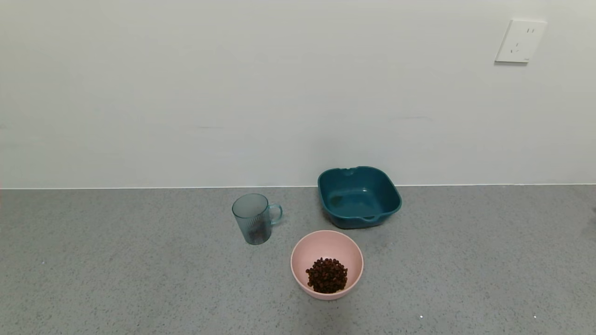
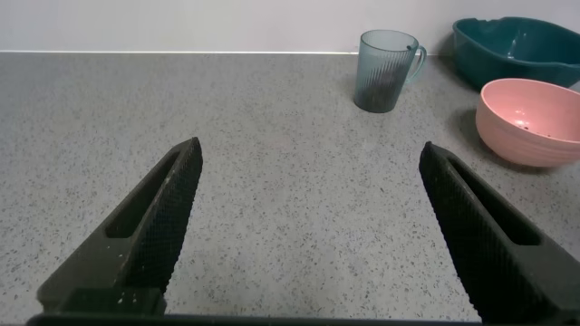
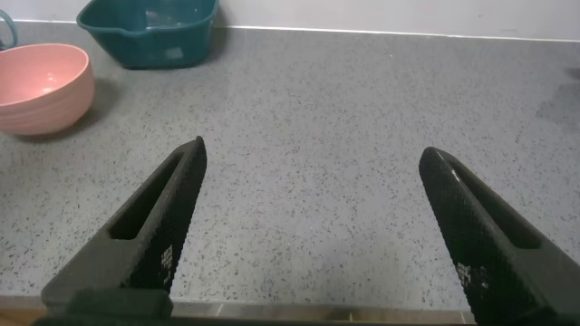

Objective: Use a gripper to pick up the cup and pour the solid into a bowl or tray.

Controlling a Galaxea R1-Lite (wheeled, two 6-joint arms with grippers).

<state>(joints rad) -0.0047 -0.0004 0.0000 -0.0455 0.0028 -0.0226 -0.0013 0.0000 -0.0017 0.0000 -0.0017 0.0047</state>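
Cup (image 1: 253,219): upright on the grey counter (image 1: 139,279), just left of and slightly behind the pink bowl (image 1: 327,260); loop handle points toward the teal tray (image 1: 358,196). A dark patch shows low inside; cannot tell how much remains.
Beans (image 1: 327,275): heaped in the pink bowl, toward its near side.
Handling, judged: thin ribbed plastic, light, fairly stiff, and tall enough to tip if nudged. Ribs should help the hold. Best taken across the body about mid-height, on the side away from the handle.
Left gripper (image 2: 308,226): well above the counter, well left of the bowl, jaws spread wide, holding nothing, facing the cup.
Right gripper (image 3: 313,226): well right of the bowl, jaws spread wide, empty, idle.
Room: open counter left of the cup; bowl and tray crowd its right. Wall runs close behind the tray.
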